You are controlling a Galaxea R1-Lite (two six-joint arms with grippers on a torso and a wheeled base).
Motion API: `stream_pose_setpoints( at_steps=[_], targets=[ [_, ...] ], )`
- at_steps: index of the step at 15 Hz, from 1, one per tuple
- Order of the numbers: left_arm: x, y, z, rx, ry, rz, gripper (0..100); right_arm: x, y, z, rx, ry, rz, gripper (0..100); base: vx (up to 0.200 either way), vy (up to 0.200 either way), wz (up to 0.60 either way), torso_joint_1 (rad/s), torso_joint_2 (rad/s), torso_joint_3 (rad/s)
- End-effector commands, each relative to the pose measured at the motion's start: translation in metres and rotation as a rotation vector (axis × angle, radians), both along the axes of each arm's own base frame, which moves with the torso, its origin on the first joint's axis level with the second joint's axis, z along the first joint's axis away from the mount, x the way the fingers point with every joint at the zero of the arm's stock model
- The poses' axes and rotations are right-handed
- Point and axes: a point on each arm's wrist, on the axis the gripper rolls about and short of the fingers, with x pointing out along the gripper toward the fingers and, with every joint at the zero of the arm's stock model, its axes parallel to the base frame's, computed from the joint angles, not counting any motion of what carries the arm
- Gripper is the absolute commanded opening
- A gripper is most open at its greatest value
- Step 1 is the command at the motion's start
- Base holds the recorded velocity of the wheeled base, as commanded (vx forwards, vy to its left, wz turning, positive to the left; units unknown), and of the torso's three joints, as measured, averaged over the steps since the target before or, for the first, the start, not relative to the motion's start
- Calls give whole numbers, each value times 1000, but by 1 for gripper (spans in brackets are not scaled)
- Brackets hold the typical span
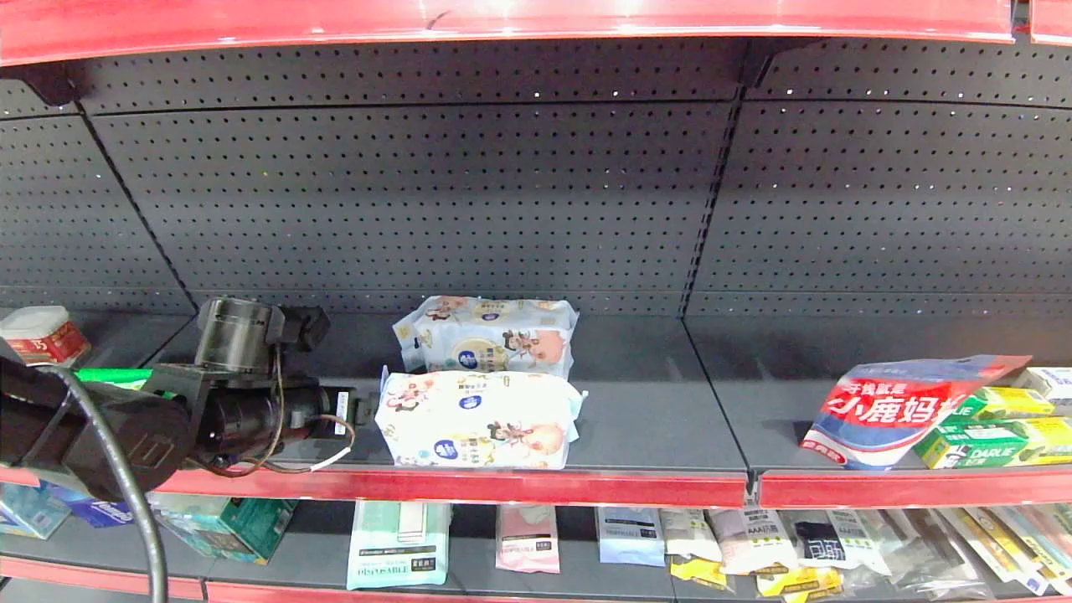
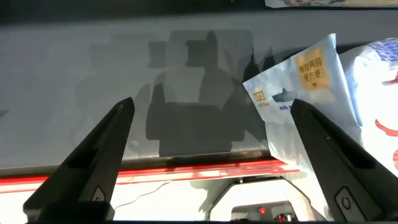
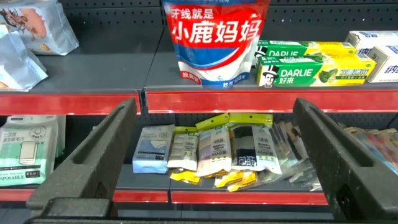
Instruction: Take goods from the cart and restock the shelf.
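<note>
Two white wipes packs with cartoon print lie on the grey shelf, one at the back and one at the front edge. My left arm is just left of the front pack, level with the shelf. In the left wrist view my left gripper is open, and the front pack's sealed end lies by one finger, inside the gap. My right gripper is open and holds nothing. It hangs in front of the shelving, facing the red-and-blue pouch.
To the right on the same shelf are a red-and-blue pouch and green toothpaste boxes. A red-and-white tub stands at the far left. The lower shelf holds several packets. Bare shelf lies between the packs and the pouch.
</note>
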Motion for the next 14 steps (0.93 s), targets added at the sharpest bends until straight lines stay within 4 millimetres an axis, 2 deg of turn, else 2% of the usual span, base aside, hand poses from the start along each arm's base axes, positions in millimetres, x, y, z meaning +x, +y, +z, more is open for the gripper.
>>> stream_pose_setpoints(
  at_steps=[1,9,12,13,14],
  targets=[
    [0,0,1,-1,-5,-1,100,0,0,0,-1,1,0,100,0,0,0,0,0,0],
    [-3,-3,2,-1,-8,-8,100,0,0,0,-1,1,0,100,0,0,0,0,0,0],
    [-20,14,16,27,-47,9,100,0,0,0,-1,0,0,100,0,0,0,0,0,0],
    [-40,30,23,62,-73,17,100,0,0,0,-1,1,0,100,0,0,0,0,0,0],
    [-49,34,26,64,-84,24,100,0,0,0,-1,3,0,100,0,0,0,0,0,0]
  ],
)
